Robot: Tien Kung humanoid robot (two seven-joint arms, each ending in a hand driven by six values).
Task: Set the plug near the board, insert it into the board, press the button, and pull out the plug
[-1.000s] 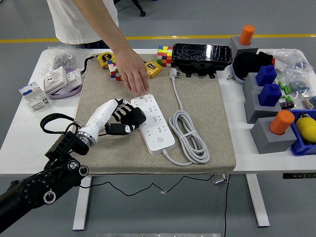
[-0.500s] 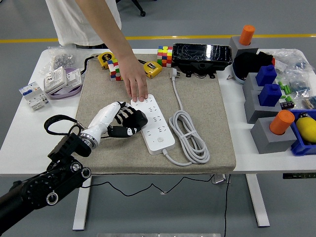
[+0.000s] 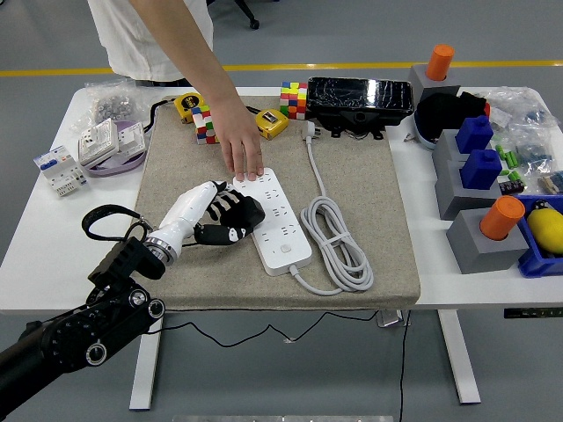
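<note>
Nearby, person's hand (image 3: 239,145) on board (image 3: 274,220), coiled cord (image 3: 339,242) beside

Open mat (image 3: 352,167) at centre right of the frame, between the power strip (image 3: 274,220) and the mat's right edge, broken only by the coiled cable (image 3: 339,246) at centre. Strip's upper end blocked by a person's hand (image 3: 239,145); its left side crowded by the robot's left hand (image 3: 220,215). Bare desk (image 3: 53,246) at lower left. Right edge packed with grey blocks (image 3: 479,237).
</note>
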